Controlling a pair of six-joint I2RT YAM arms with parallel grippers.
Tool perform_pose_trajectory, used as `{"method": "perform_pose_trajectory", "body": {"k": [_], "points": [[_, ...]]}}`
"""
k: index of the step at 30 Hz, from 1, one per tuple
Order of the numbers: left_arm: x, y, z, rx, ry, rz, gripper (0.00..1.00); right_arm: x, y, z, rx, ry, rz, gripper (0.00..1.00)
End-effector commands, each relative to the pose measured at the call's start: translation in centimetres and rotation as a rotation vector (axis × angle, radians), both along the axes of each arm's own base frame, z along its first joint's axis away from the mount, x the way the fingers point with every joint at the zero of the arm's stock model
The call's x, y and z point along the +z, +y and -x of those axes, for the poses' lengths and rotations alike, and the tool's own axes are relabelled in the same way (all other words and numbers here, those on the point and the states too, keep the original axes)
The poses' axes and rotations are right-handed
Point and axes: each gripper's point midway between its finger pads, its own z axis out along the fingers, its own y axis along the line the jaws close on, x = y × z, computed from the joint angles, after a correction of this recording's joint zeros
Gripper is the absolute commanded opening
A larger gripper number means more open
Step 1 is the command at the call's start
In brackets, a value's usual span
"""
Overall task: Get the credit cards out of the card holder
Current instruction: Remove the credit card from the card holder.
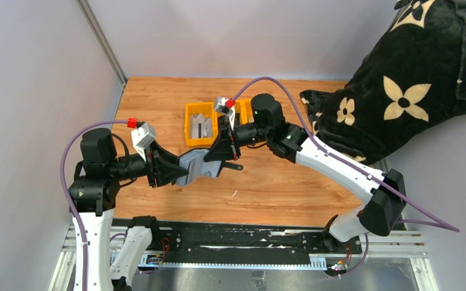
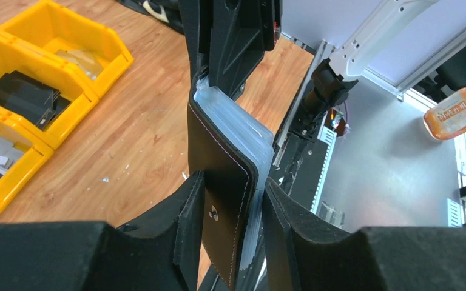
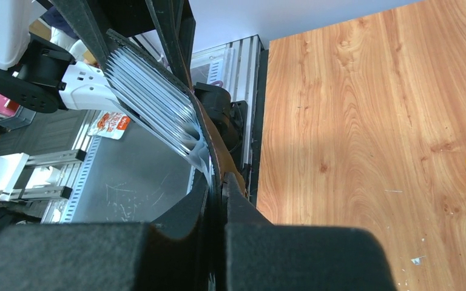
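Observation:
The card holder (image 1: 195,165), black with a fan of clear sleeves, hangs in the air between both arms above the wooden table. My left gripper (image 1: 179,171) is part open around its thick end. In the left wrist view that gripper (image 2: 233,194) straddles the black cover (image 2: 218,157) and the sleeve stack (image 2: 246,136). My right gripper (image 1: 221,153) is shut on the other thin black flap. In the right wrist view its jaws (image 3: 221,185) pinch that flap, with the sleeves (image 3: 151,91) splayed beyond. I cannot make out single credit cards among the sleeves.
A yellow three-compartment tray (image 1: 188,124) stands behind the grippers with grey flat pieces and a black item (image 2: 24,94) in it. A black cushion with beige flowers (image 1: 400,91) covers the back right corner. The rail (image 1: 218,245) runs along the near edge.

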Motion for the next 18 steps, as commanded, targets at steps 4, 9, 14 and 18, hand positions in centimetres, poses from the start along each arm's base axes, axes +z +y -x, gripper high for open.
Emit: {"method": "perform_pose_trajectory", "body": {"k": [4,9,14,18], "points": [[0.5,-0.8,2.1,-0.104,0.030,0.057,0.35,4.5,-0.1,0.7,0.001,-0.090,-0.131,0.00],[0.6,-1.0,2.5,-0.134,0.043,0.076,0.43,4.7,-0.2,0.7,-0.005,-0.088,-0.133,0.00],[-0.3,-0.9,2.0,-0.112,0.063,0.062,0.49,5.2,-0.1,0.9,0.000,-0.087,-0.143,0.00],[-1.6,0.0,0.0,-0.003,0.087,-0.001,0.47,5.6,0.2,1.5,0.006,-0.086,-0.145,0.00]]}}
